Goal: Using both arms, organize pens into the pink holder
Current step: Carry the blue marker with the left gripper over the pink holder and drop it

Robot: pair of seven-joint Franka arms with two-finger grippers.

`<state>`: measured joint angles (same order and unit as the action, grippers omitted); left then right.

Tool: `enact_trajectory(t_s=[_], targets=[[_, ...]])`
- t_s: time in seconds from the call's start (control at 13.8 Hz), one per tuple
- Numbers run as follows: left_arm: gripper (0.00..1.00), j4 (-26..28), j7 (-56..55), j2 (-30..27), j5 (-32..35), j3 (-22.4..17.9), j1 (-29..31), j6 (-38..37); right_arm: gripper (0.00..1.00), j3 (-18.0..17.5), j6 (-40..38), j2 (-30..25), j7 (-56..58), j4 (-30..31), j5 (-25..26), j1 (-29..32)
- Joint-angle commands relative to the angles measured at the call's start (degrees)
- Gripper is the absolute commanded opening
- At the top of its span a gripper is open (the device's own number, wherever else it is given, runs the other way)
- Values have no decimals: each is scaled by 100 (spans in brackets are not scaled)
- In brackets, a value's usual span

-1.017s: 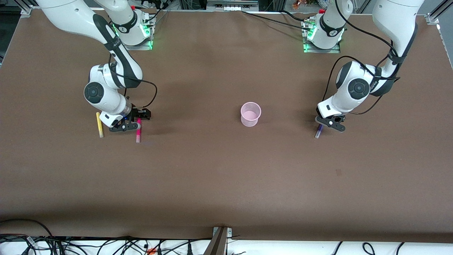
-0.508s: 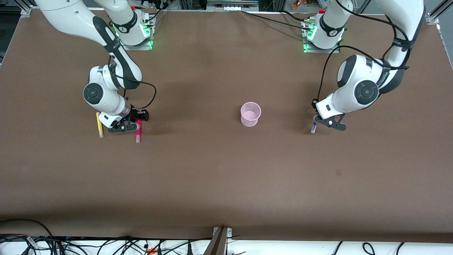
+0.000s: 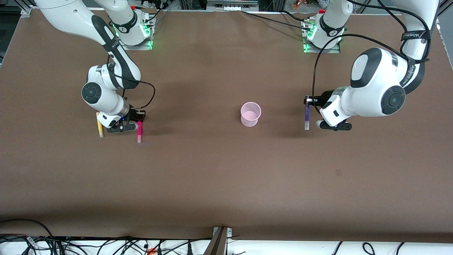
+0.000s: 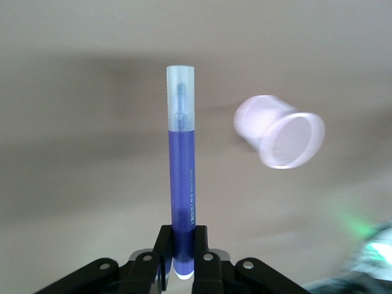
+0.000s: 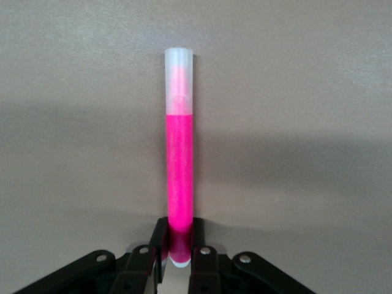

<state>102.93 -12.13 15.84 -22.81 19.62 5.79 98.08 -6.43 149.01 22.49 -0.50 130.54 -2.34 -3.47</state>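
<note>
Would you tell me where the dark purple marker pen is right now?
The dark purple marker pen is clamped in the left hand, in the air over the table, beside the translucent pale-pink plastic cup, toward the left arm's end.

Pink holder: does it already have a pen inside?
No. The pink holder shows only its pale bottom in the front view, no pen.

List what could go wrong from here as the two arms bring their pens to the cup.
1. The left gripper pinches the purple pen only at one end, so a fast swing might tilt it or let it slip.
2. The pink cup is small and looks light; a pen tip striking its rim could knock it over.
3. The right gripper holds the magenta pen some way from the yellow pen; a low swing toward it could nudge that one.
</note>
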Motion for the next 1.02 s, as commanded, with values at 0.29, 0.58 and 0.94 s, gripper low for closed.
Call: enact_trajectory(t_s=[0.29, 0.58, 0.94], targets=[[0, -256, -1475, 244, -2726, -11, 124, -52, 0, 80, -21, 2, 58, 6, 5, 40], [0, -264, -1977, 420, -4108, -11, 98, 131, 0, 80, -1038, -122, -195, -432, -12, 40], [0, -247, -2722, 753, -4986, 15, 10, 598, 0, 54, -2954, -113, -680, -1662, -21, 31]])
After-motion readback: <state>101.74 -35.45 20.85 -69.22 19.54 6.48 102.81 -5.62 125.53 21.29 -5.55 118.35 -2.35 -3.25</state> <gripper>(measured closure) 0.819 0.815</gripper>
